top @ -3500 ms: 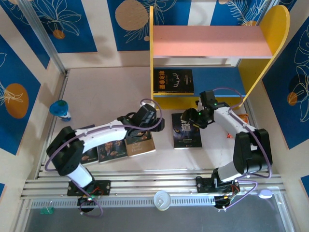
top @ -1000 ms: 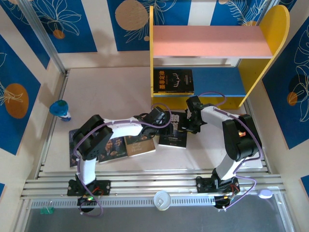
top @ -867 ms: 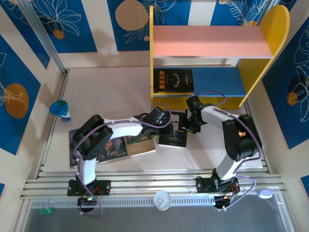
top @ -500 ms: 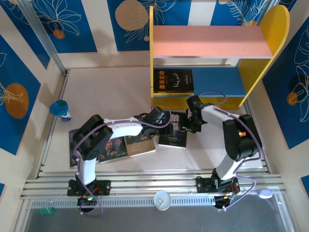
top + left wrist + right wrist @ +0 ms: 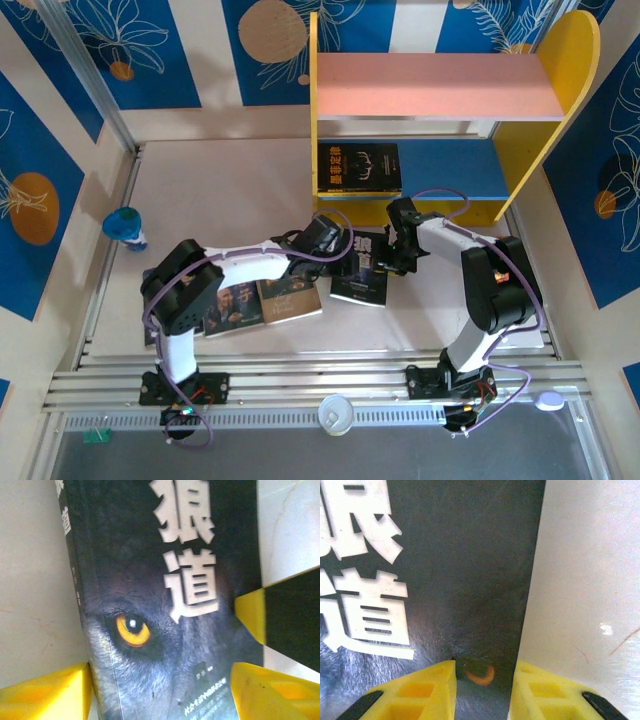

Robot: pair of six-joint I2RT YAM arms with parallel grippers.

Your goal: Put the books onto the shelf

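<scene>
The wolf-face book (image 5: 362,268) lies askew on the table in front of the shelf (image 5: 440,85). My left gripper (image 5: 338,246) is at the middle of its left side, open, and its yellow fingers (image 5: 45,692) stand wide on either side of the cover (image 5: 165,605). My right gripper (image 5: 393,257) is at the book's right edge. Its jaws (image 5: 484,690) stand a narrow gap apart astride that edge (image 5: 460,555), one finger over the cover and one over the table. The black antler book (image 5: 358,167) lies on the blue lower board. Three more books (image 5: 290,297) (image 5: 235,305) lie under the left arm.
A small blue and white object (image 5: 125,228) stands at the far left of the table. Metal rails (image 5: 300,385) and a white round lid (image 5: 337,413) run along the near edge. The shelf's yellow side (image 5: 570,60) rises at the back right.
Both grippers have come in to the wolf book, which slid left. Over the last second the right jaws narrowed, and the left arm and the book's top shifted slightly.
</scene>
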